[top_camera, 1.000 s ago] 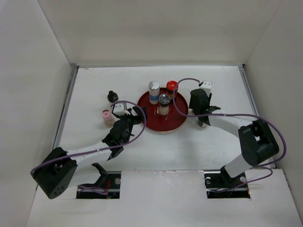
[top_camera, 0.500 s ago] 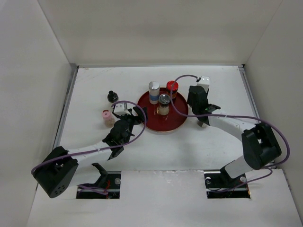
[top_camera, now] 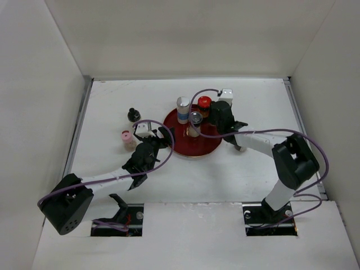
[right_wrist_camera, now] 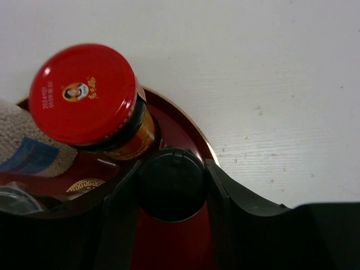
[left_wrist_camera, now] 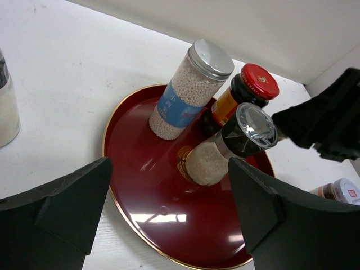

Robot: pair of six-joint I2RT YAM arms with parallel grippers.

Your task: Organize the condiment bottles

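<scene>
My right gripper (right_wrist_camera: 171, 188) is pinching a black-capped bottle (right_wrist_camera: 171, 179) over the tray's (right_wrist_camera: 190, 135) far right rim, just beside the red-lidded jar (right_wrist_camera: 84, 93), while I am seeing my left gripper (left_wrist_camera: 169, 199) hanging wide open and empty at the tray's left edge.

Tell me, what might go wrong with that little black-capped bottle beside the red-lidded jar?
1. The black-capped bottle in the right tool is almost against the red-lidded jar; a nudge could tip that jar.
2. It is also close to the red tray's rim; released there, it might land crooked and topple.
</scene>
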